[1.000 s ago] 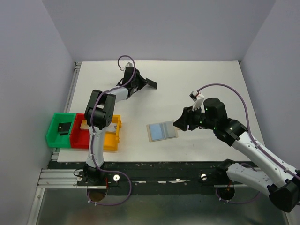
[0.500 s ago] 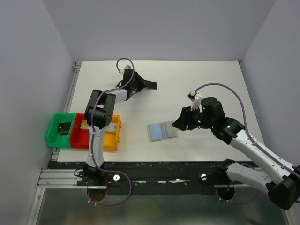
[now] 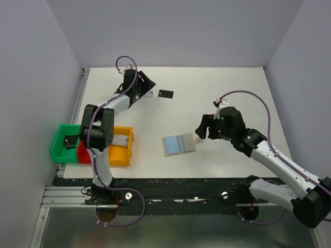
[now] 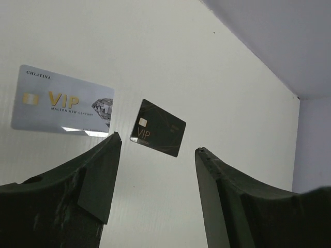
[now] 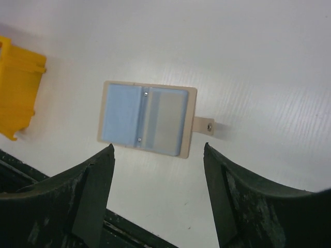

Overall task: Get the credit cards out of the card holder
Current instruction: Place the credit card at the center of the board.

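Note:
The card holder (image 3: 179,144) (image 5: 147,120) lies open and flat on the white table, showing two light-blue panels, a tan border and a tab on its right. My right gripper (image 3: 199,130) (image 5: 158,150) hovers open just right of it, touching nothing. At the far side, a black credit card (image 3: 165,94) (image 4: 158,127) and a silvery VIP card (image 3: 149,94) (image 4: 62,106) lie loose on the table. Left of the black card, my left gripper (image 3: 148,86) (image 4: 158,144) is open and empty.
Green (image 3: 61,145), red (image 3: 84,154) and yellow (image 3: 122,150) (image 5: 18,88) bins stand in a row at the table's left front edge. A black card (image 3: 69,140) lies in the green bin and a pale card (image 3: 120,138) in the yellow one. Grey walls close in three sides.
My left gripper opened, let go of the black card onto the table and drew back to the left. My right gripper opened wider above the holder's right side.

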Robot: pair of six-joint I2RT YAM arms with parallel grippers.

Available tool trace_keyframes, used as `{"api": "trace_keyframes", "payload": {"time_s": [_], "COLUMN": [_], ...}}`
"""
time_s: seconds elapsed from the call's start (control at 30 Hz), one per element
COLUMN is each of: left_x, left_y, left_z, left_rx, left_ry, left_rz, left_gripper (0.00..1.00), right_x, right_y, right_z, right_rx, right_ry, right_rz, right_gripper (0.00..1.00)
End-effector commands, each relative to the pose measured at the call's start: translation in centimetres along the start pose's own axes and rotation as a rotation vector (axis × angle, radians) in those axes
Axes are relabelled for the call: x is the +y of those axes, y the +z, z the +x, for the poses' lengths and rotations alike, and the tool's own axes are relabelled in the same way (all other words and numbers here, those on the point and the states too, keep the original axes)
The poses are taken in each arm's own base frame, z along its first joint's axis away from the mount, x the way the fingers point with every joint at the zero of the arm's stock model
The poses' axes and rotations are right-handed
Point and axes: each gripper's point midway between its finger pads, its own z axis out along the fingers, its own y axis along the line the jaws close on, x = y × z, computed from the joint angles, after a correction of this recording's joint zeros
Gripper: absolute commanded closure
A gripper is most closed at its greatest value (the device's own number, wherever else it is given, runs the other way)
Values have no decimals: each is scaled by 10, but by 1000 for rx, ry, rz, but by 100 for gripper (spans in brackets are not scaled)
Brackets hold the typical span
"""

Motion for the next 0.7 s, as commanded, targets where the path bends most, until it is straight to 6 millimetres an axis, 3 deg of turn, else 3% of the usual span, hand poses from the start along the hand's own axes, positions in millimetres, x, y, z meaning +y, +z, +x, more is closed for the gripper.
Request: {"api": "trace_keyframes", "payload": {"time_s": [0.0,0.07,0.13,0.2,0.37,0.43,0.67], "left_x": [-33,-39,-44,-35,-35,-38,-28], "left_y": [-59,-79,-100,-118,-157,-171,-202], "left_z": [-18,-10,2,24,74,87,135], "left_rx": [-90,-101,-100,-51,18,52,135], "left_ry": [137,182,178,110,-16,27,249], "left_rz": [-11,-40,-48,-58,208,252,167], "left_gripper": [24,1,1,1,1,1,3], "right_x": [-33,-42,-49,-50,-55,-51,-55], "right_y": [17,27,39,50,73,77,91], "right_z": [12,21,29,37,47,50,71], "right_rx": [61,99,129,167,238,249,319], "right_ry": [28,46,87,131,186,192,210], "right_rz": [133,154,146,126,113,88,85], "right_gripper": [22,22,23,24,28,29,35]}}
